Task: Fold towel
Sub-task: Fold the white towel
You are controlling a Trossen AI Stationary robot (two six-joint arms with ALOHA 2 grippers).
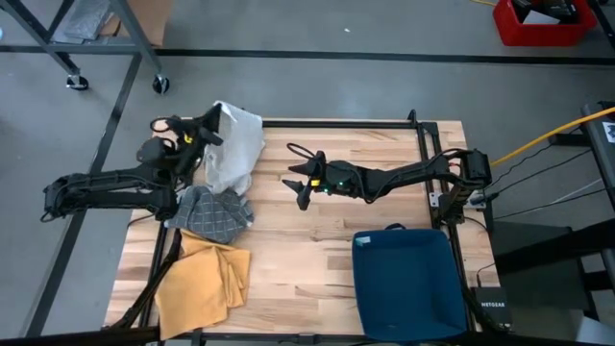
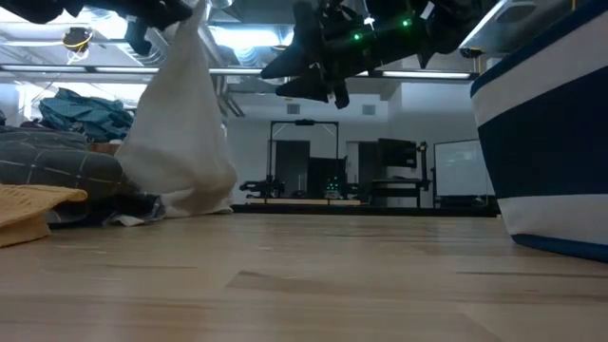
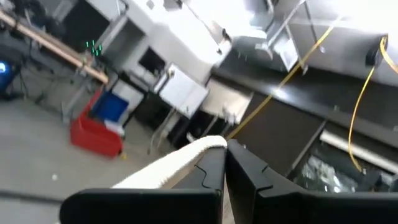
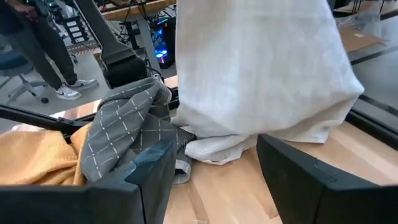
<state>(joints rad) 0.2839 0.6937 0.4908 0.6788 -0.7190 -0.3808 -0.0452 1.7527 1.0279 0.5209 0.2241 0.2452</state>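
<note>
- Wooden boards made up my table [image 1: 327, 259], and a grey floor lay all around it.
- My left gripper [image 1: 205, 132] was up in the air over the far left corner of the table.
- Its jaws were pinched tight on the top edge of the white towel [image 1: 235, 146].
- From my left wrist I saw that white edge squeezed between my two dark fingers [image 3: 249, 180].
- From low down, the white towel [image 2: 180, 133] hung from that grip like a bag, and its bottom end rested on the wood.
- My right gripper [image 1: 306, 185] floated above the middle of the table, pointing at the towel.
- Its jaws were spread wide and held nothing.
- From my right wrist, the white towel [image 4: 261, 68] hung just past my open fingers [image 4: 155, 168].
- A grey checked cloth [image 1: 213, 213] lay on the table right beside the towel's bottom end.
- A yellow cloth [image 1: 202, 281] lay crumpled next to the grey one, by the near left edge.
- A dark blue bin [image 1: 408, 284] sat at the near right side of the table.
</note>
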